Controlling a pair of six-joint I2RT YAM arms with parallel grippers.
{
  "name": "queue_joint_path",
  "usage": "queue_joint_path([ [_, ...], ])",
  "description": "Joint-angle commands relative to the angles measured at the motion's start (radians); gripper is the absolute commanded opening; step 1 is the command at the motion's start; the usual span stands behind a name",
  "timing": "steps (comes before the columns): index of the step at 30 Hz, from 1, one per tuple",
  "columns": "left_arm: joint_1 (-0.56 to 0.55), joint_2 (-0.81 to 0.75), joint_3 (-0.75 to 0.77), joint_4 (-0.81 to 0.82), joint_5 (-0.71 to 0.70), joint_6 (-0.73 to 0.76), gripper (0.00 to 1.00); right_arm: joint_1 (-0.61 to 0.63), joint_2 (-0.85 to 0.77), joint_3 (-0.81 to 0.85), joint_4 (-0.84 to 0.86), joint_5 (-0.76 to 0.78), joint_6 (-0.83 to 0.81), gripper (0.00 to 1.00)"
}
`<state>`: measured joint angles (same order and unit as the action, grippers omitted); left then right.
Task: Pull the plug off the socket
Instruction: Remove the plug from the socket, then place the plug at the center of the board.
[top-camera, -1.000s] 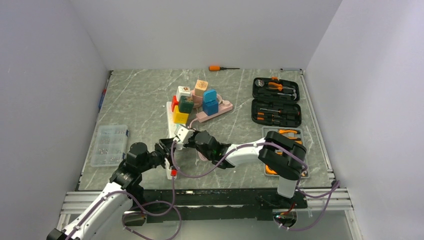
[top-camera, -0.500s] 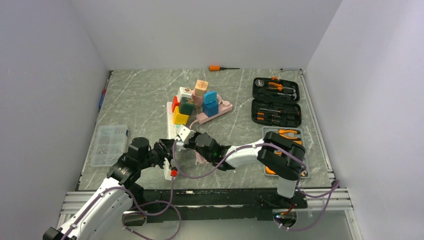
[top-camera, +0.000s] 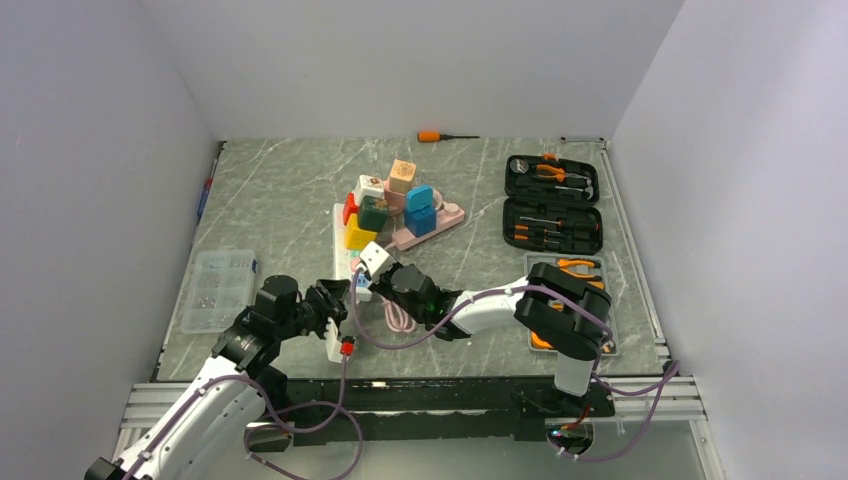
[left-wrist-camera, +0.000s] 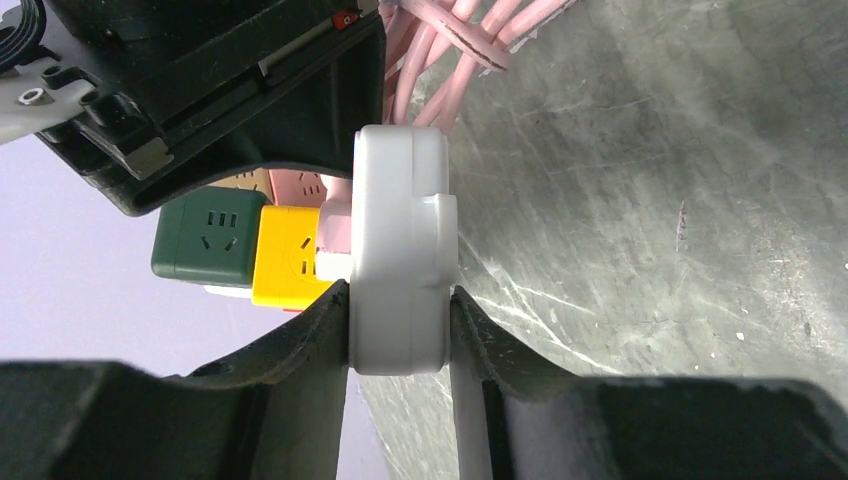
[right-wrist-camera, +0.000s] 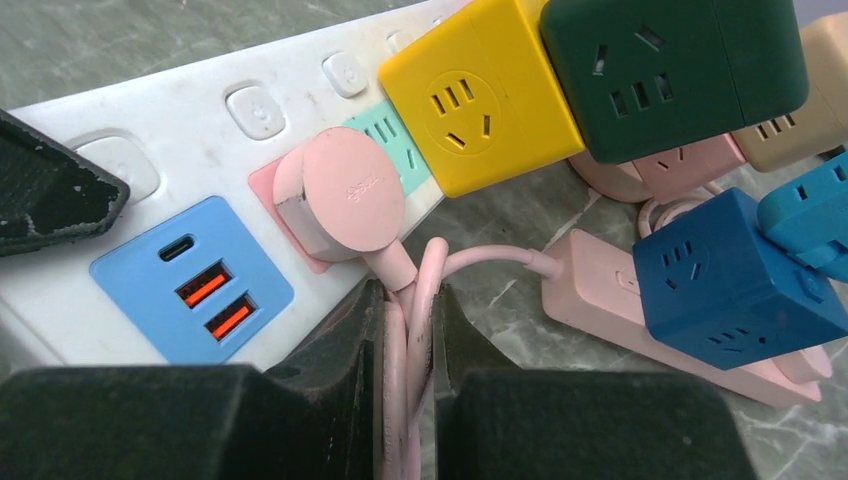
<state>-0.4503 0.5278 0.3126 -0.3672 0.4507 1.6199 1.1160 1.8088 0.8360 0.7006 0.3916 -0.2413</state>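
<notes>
A round pink plug (right-wrist-camera: 340, 205) sits in a pink outlet of the white socket strip (right-wrist-camera: 190, 150), which lies on the table (top-camera: 340, 235). The plug's pink cable (right-wrist-camera: 425, 270) runs down between the fingers of my right gripper (right-wrist-camera: 410, 330), which is shut on the cable just below the plug. My left gripper (left-wrist-camera: 400, 335) is shut on the near end of the white strip (left-wrist-camera: 400, 250), one finger on each side. In the top view the two grippers meet over the strip, the left (top-camera: 335, 305) and the right (top-camera: 385, 275), and the plug is partly hidden there.
Yellow (right-wrist-camera: 480, 100) and green (right-wrist-camera: 670, 70) cube adapters stand on the white strip. A pink strip (right-wrist-camera: 620, 300) with a blue cube (right-wrist-camera: 730, 270) lies beside it. Open tool cases (top-camera: 552, 200) are at the right, a clear parts box (top-camera: 218, 290) at the left, and a screwdriver (top-camera: 440, 136) at the back.
My left gripper has edged toward the front with the strip's near end. My right gripper has turned a little, and the cubes and pink strip have moved a little.
</notes>
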Motion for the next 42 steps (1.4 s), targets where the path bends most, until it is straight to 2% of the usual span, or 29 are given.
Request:
queue_joint_path([
  [1, 0.0, -0.05, -0.019, -0.226, 0.025, -0.019, 0.0, -0.095, -0.067, 0.009, 0.215, 0.258, 0.065, 0.0],
  [15, 0.0, -0.04, -0.021, -0.285, 0.009, 0.01, 0.0, -0.129, -0.092, -0.026, 0.323, 0.325, 0.014, 0.0],
  [18, -0.001, -0.04, -0.023, -0.312, 0.007, 0.044, 0.0, -0.184, -0.141, -0.019, 0.228, 0.237, 0.09, 0.0],
  [21, 0.0, -0.04, -0.03, -0.297, 0.004, 0.053, 0.0, -0.186, -0.146, -0.009, 0.213, 0.208, 0.053, 0.0],
  [27, 0.0, 0.009, -0.025, -0.187, -0.032, -0.016, 0.0, -0.102, -0.115, -0.059, 0.25, 0.233, -0.015, 0.0],
  [34, 0.004, 0.096, -0.06, 0.055, -0.162, -0.188, 0.0, 0.011, -0.194, -0.253, 0.247, 0.32, 0.064, 0.0],
  [41, 0.016, 0.094, -0.12, 0.072, -0.172, -0.187, 0.0, 0.114, -0.336, -0.365, 0.049, 0.344, 0.249, 0.0],
  [42, 0.015, 0.095, -0.122, 0.059, -0.176, -0.185, 0.05, 0.123, -0.347, -0.373, 0.002, 0.334, 0.292, 0.0],
])
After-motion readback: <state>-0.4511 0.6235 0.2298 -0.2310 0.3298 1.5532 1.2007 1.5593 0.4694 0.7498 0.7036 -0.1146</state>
